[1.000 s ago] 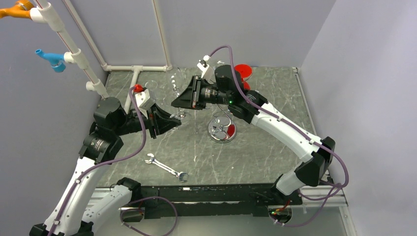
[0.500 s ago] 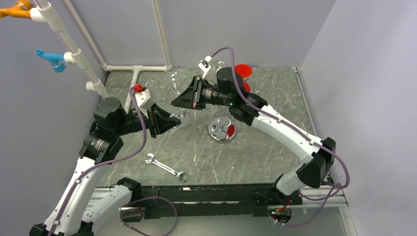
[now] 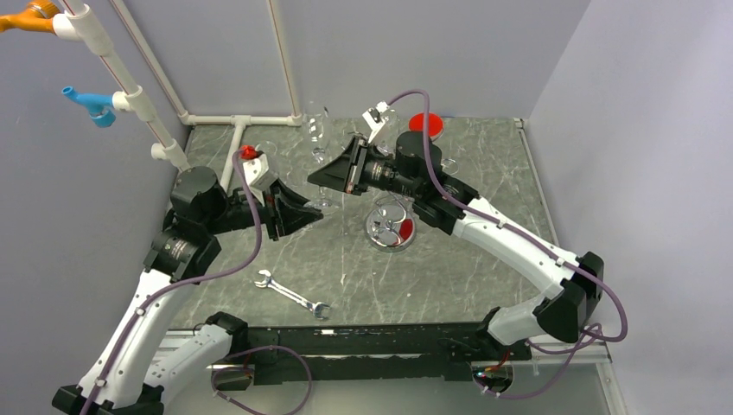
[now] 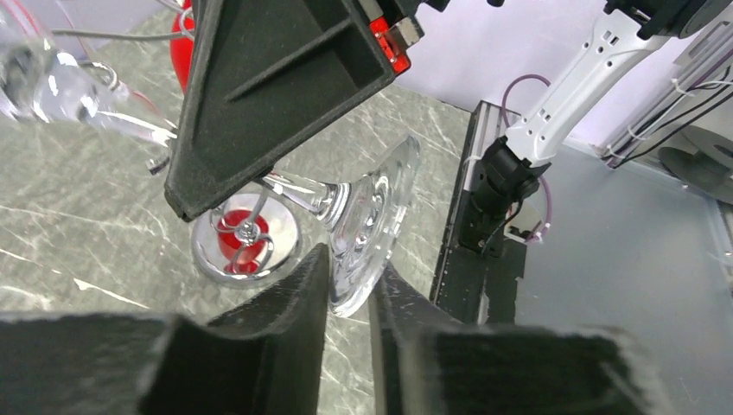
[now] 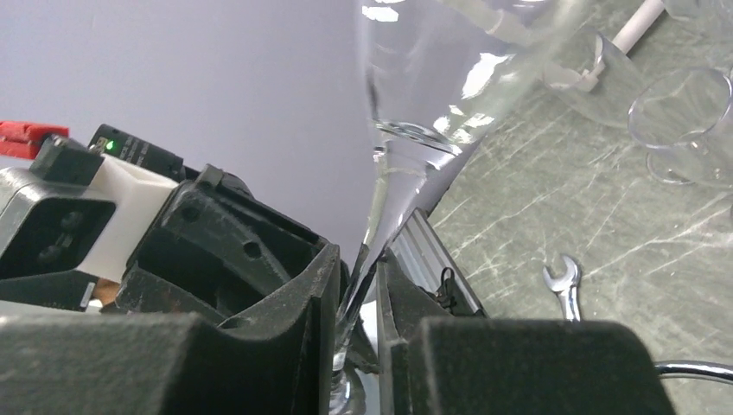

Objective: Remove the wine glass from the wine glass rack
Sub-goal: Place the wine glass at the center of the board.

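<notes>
Chrome open-end wrench [image 3: 294, 296] lies nearest, flat on the grey marbled table [image 3: 484, 173], well apart from the work. Left gripper [image 4: 350, 264]: the foot rim of the wine glass [image 4: 372, 207] sits in its narrow jaw gap, but I can't tell if it's pinching or just flanking. Glass is airborne, lying roughly sideways, foot toward the left arm, bowl toward the back. Right gripper [image 5: 359, 255] is clamped on the stem just below the bowl and looks to be carrying the load. Wine glass rack [image 3: 391, 229] stands just beyond on its dished base; its wire arms look clear of the glass, though the thin wire is hard to read. Red disc [image 3: 425, 125] at the far edge.

Judgement: lift-off is essentially done. Next: left jaws off the foot, then right arm swings away from the rack, rights the glass and sets it down on its foot. Stem is slippery, so go slow.
</notes>
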Robot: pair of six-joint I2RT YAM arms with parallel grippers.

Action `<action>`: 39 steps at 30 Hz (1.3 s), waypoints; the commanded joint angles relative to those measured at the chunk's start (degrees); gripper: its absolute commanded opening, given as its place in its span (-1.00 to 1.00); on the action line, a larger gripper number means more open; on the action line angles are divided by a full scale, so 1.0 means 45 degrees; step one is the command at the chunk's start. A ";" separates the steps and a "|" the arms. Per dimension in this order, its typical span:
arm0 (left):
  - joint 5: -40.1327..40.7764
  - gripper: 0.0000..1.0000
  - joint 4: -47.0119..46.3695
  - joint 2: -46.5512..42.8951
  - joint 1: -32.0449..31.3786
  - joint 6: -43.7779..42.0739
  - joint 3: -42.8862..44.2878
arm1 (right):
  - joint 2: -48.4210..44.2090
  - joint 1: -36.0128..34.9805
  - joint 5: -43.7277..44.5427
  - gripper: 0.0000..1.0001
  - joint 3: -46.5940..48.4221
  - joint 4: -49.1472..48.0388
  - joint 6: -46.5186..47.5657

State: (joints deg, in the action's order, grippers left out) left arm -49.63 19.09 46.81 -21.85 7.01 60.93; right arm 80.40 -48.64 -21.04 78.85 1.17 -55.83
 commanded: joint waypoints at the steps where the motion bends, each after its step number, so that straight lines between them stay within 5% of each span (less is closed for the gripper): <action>1: -0.0129 -0.37 0.0054 0.0128 0.0090 0.0710 0.0639 | -0.0946 -0.0094 -0.0588 -1.00 -0.0039 -0.2076 0.1311; 7: 0.0046 0.00 0.0213 0.0038 0.0092 0.0668 0.0693 | -0.1015 -0.0099 -0.0558 -1.00 -0.0130 -0.2215 0.1297; 21: 0.0221 0.11 0.0334 -0.0021 0.0094 0.0618 0.0670 | -0.1264 -0.0107 -0.0327 -1.00 -0.0527 -0.2641 0.1270; 32: 0.0746 0.41 0.0557 -0.0180 0.0090 0.0627 0.0892 | -0.1610 -0.0109 -0.0130 -1.00 -0.0882 -0.2935 0.1381; 39: 0.1310 0.83 0.0499 -0.0410 0.0089 0.0936 0.0974 | -0.2026 -0.0108 -0.0010 -1.00 -0.1285 -0.3484 0.1542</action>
State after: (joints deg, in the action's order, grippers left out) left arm -45.41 22.13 45.89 -21.71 10.28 62.83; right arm 74.61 -48.90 -21.96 73.21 -6.28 -50.28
